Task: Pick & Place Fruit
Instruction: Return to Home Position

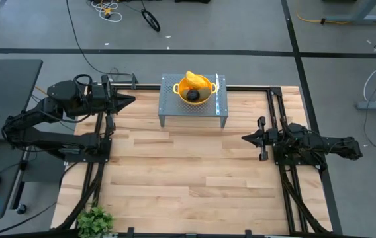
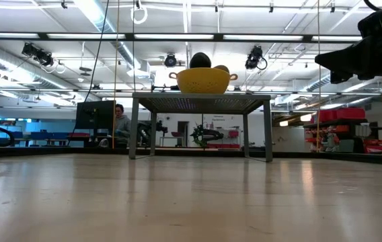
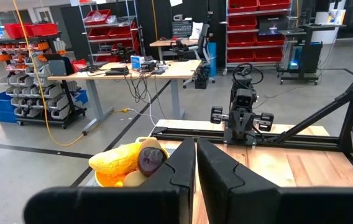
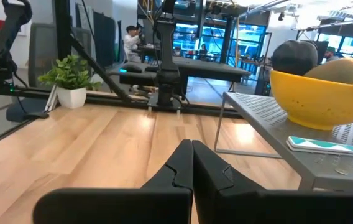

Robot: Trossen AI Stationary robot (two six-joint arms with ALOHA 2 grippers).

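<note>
1 yellow bowl [image 1: 205, 99] sat on 1 metal shelf [image 1: 175, 114] at the table's [image 1: 188, 172] far edge. It held at least 3 fruits: 1 yellow oblong [image 1: 194, 79], 1 dark round one [image 1: 192, 95] and 1 olive-brown oval [image 4: 344, 70]. 1 knife [image 1: 218, 84] lay just beside the bowl. The left gripper [image 1: 133, 99] and right gripper [image 1: 244, 138] hung off either side of the shelf, fingers together, empty. 1 plant [image 1: 95, 218] stood at the near edge.
</note>
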